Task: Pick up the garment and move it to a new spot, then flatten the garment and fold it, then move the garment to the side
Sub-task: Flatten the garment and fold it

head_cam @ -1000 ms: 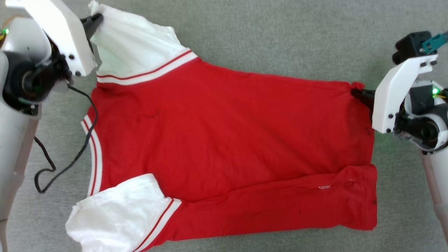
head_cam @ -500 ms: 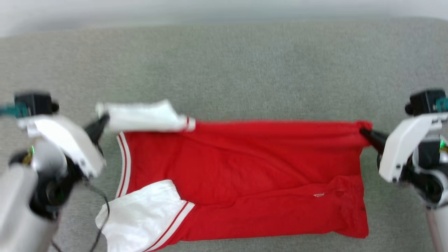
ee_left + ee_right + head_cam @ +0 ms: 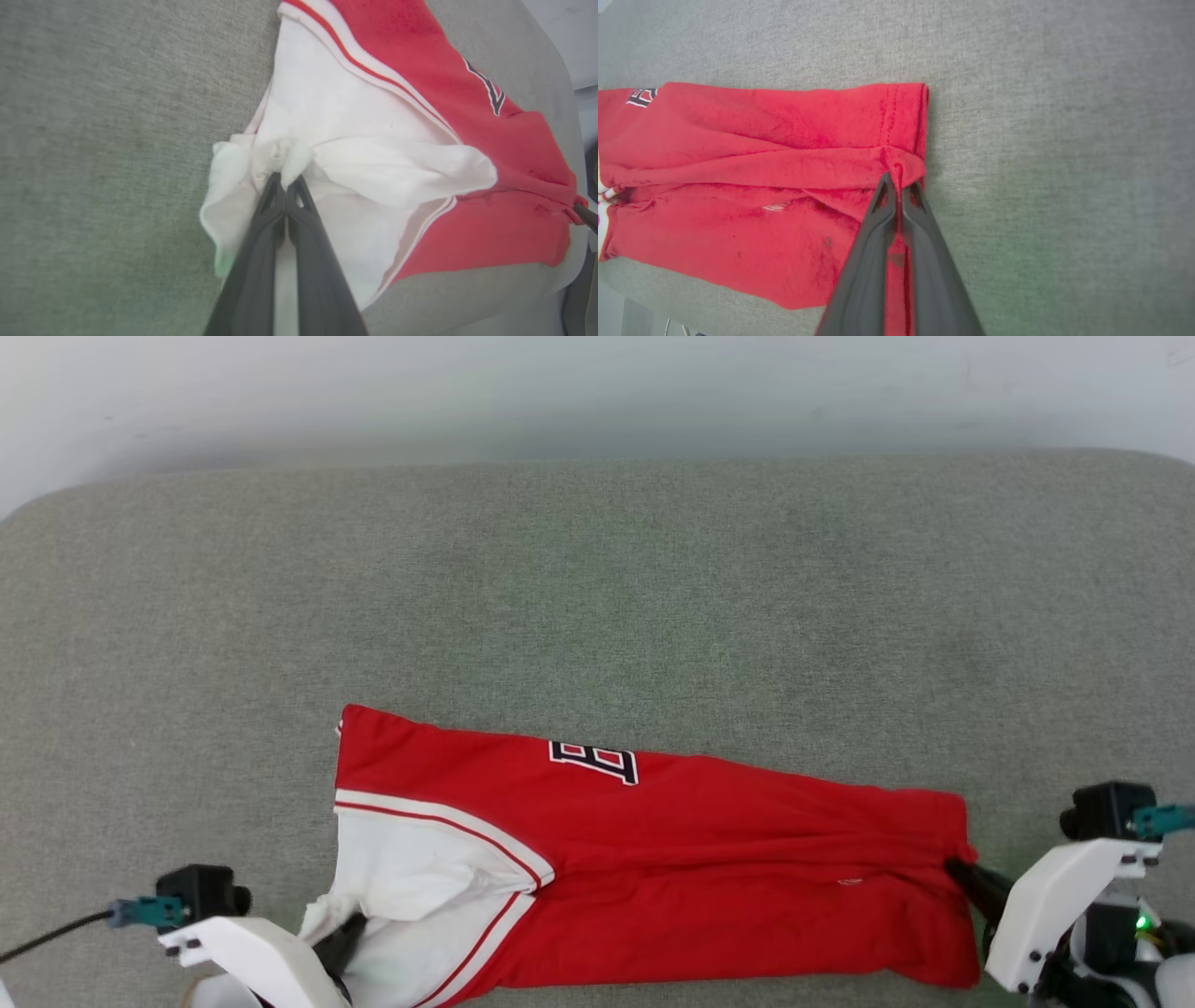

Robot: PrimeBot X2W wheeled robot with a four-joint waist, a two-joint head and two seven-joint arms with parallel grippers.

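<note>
The garment [image 3: 653, 859] lies folded lengthwise near the front edge of the grey surface, red with a white sleeve at its left end and a bit of black lettering [image 3: 595, 762] on its far layer. My left gripper [image 3: 341, 941] is shut on the bunched white sleeve [image 3: 280, 156] at the lower left. My right gripper [image 3: 962, 873] is shut on the red hem corner [image 3: 899, 170] at the garment's right end. Both hold their cloth low over the near layer of the garment [image 3: 738, 205].
The grey padded surface [image 3: 597, 588] stretches wide behind the garment up to a pale wall [image 3: 560, 392]. A dark cable [image 3: 47, 938] runs off the left wrist camera at the lower left. The surface's front edge lies just below the garment.
Both grippers have drawn the garment's far edge toward me over the near part, folding it in half lengthwise. The head camera has tilted up, so the whole picture shifted.
</note>
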